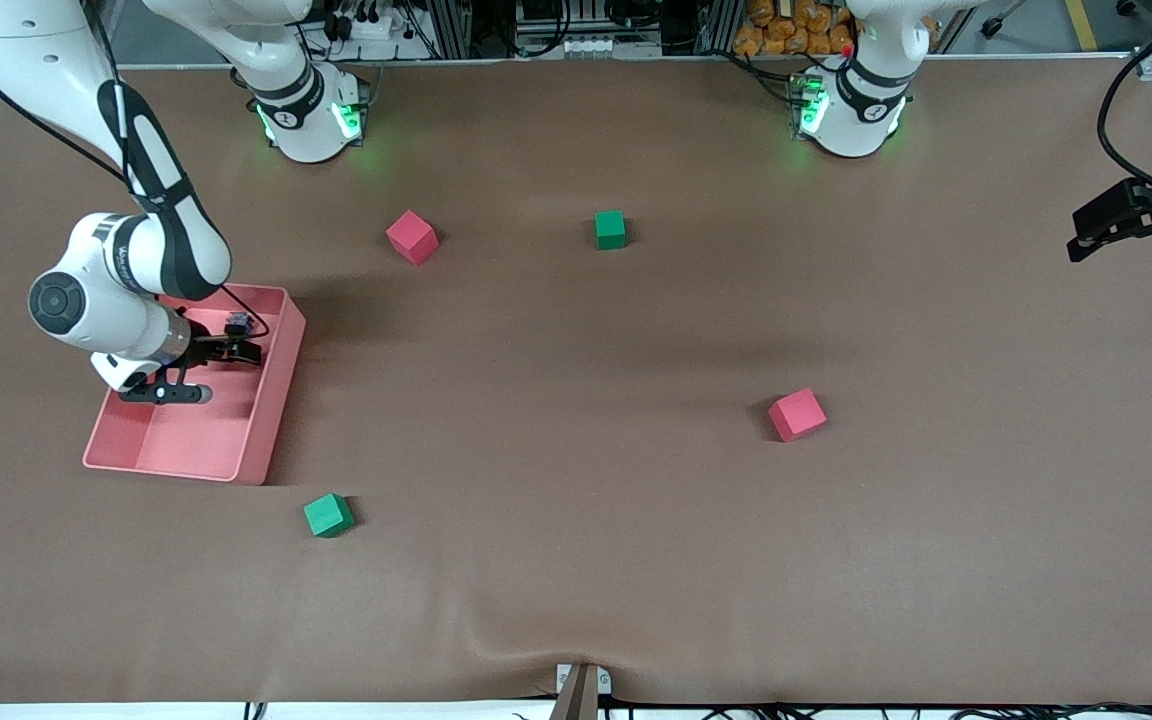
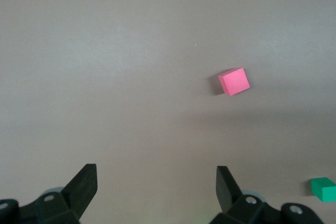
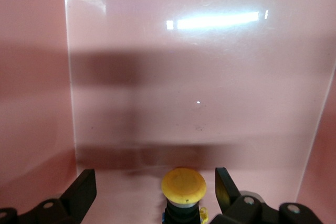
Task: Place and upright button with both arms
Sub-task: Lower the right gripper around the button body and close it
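The button (image 3: 183,188) has a round yellow cap on a dark body and stands in the pink bin (image 1: 271,400). In the front view it is a small dark thing (image 1: 239,323). My right gripper (image 3: 156,187) is open inside the bin, with the button between its fingers and closer to one finger, not gripped. In the front view the right gripper (image 1: 241,340) is low in the bin. My left gripper (image 2: 157,182) is open and empty, held above the table at the left arm's end (image 1: 1133,240).
Red cubes (image 1: 411,237) (image 1: 797,414) and green cubes (image 1: 610,229) (image 1: 328,515) lie scattered on the brown table. The left wrist view shows a red cube (image 2: 234,81) and a green cube (image 2: 324,189). The bin sits at the right arm's end.
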`<act>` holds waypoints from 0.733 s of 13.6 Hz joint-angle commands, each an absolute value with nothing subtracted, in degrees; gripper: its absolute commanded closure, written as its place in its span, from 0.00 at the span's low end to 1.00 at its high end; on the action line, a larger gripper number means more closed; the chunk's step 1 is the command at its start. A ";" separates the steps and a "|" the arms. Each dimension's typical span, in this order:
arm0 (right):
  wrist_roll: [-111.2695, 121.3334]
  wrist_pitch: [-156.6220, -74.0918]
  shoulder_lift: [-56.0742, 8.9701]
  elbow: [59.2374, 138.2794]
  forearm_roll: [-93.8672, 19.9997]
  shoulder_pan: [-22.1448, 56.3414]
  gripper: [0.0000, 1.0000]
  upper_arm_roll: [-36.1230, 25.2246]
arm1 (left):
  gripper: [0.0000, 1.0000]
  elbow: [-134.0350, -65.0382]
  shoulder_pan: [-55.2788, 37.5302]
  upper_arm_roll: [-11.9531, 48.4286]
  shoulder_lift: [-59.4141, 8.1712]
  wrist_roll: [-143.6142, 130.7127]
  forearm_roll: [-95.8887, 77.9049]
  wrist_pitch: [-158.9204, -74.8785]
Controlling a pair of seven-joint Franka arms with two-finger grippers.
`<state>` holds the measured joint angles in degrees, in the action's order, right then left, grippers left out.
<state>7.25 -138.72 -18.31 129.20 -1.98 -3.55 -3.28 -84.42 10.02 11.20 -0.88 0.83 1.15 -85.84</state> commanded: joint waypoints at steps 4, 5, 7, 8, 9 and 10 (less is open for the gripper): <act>9.49 -148.07 -16.26 137.18 -1.32 -5.18 0.00 -3.08 | 0.00 -84.20 9.84 11.78 -2.19 1.32 0.70 -85.78; 9.58 -149.40 -16.09 138.33 -1.32 -5.27 0.00 -3.08 | 0.00 -84.11 9.76 11.78 -2.37 1.23 0.70 -85.78; 9.58 -149.50 -16.08 138.60 -1.32 -5.27 0.00 -3.08 | 0.00 -84.20 9.76 11.86 -2.37 1.23 0.62 -85.78; 9.49 -149.50 -16.08 138.69 -1.32 -5.27 0.00 -3.08 | 0.00 -84.20 9.67 11.87 -2.46 1.14 0.62 -85.78; 9.32 -149.41 -16.26 138.69 -1.41 -5.19 0.00 -2.99 | 0.00 -84.11 9.67 11.87 -2.72 1.14 0.62 -85.87; 9.06 -149.50 -16.61 138.60 -1.41 -5.19 0.00 -2.99 | 0.00 -84.11 9.58 11.87 -2.90 1.06 0.53 -85.96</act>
<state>8.35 -148.20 -18.23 136.52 -1.98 -4.13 -3.64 -84.51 9.71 11.79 -2.64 0.83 1.14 -85.89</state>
